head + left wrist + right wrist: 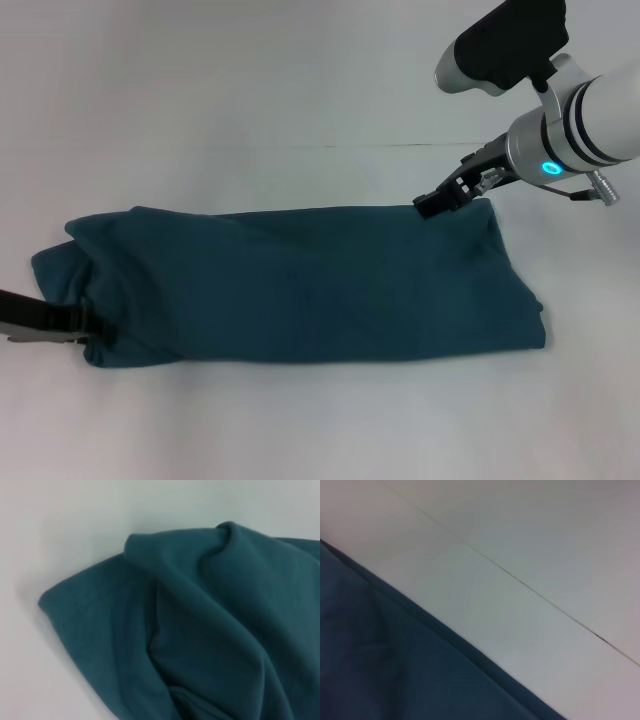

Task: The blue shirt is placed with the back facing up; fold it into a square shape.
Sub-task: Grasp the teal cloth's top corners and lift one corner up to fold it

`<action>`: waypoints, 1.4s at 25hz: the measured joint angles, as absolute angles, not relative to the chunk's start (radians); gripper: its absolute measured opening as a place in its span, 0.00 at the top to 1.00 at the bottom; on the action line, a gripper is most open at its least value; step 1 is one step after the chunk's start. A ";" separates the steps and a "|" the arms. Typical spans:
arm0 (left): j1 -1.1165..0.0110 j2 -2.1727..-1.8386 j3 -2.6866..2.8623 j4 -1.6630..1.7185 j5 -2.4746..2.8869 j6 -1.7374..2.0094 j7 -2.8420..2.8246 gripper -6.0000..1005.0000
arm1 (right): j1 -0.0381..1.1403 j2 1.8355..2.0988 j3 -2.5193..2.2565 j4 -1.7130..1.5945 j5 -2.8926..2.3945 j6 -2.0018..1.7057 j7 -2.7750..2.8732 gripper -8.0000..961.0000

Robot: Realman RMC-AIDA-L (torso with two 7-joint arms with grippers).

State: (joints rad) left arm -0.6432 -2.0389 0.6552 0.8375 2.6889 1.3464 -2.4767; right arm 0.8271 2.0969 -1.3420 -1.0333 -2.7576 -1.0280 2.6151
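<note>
The blue shirt (300, 290) already lies folded into a long band, seemingly needing crosswise folds, with right gripper (440, 203) and left gripper (88, 330) at opposite ends, grips unclear.

The blue shirt (300, 290) is a dark teal-blue all over, plain on the side that shows, with no print or stripe; its folds read only as darker shadowed creases of the same teal. The worktop (200, 100) beneath it is a pale off-white, unpatterned apart from one thin dark seam line running across it. The right gripper (437, 204) is black at its tip, on a white and silver arm with black bands and a small glowing cyan ring. The left gripper (85, 327) is black.
</note>
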 joint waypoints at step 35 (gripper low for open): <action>-0.945 -1.919 0.638 1.017 2.557 1.720 -2.546 0.90 | 0.744 2.120 -1.386 -0.324 -1.070 -0.643 1.037 0.78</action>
State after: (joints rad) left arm -0.9450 -1.9193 0.6377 1.0167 2.5572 1.7204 -2.5463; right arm 0.7445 2.1198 -1.3856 -0.3243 -1.0703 -0.6432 1.0372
